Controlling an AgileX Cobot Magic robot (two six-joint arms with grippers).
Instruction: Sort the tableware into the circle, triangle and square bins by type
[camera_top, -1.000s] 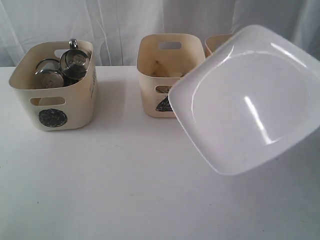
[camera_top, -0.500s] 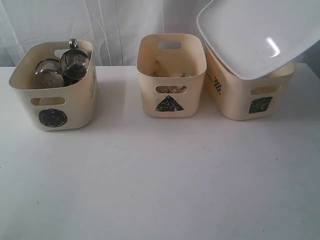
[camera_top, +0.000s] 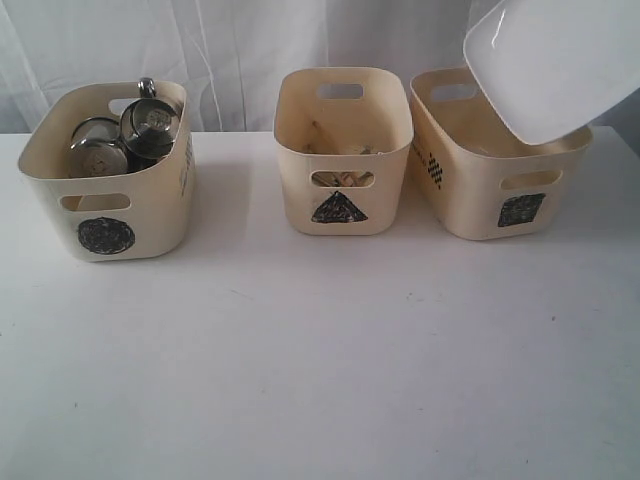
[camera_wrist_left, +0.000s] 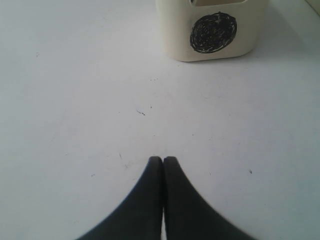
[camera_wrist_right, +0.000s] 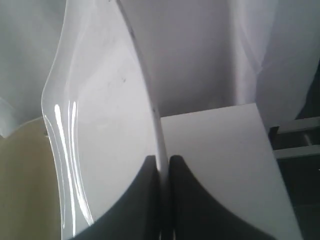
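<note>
Firmly pinching the white plate (camera_top: 550, 60) by its rim with the right gripper (camera_wrist_right: 162, 161), jaws nearly together; holding it tilted above the square bin (camera_top: 495, 190). Keeping the left gripper (camera_wrist_left: 163, 160) closed, empty, over the table (camera_wrist_left: 75, 100) near the circle bin (camera_wrist_left: 172, 30).

Left gripper (camera_wrist_left: 163, 159), seen from its wrist camera: two matte black fingers (camera_wrist_left: 145, 200), smooth-surfaced, broad at the base, curving inward and narrowing to small rounded tips, like halves of a pointed arch. Right gripper (camera_wrist_right: 162, 159), seen from its own wrist camera: matching pair of fingers (camera_wrist_right: 190, 200), charcoal to black, same plain finish, same wide flare at the base and blunt rounded ends.
</note>
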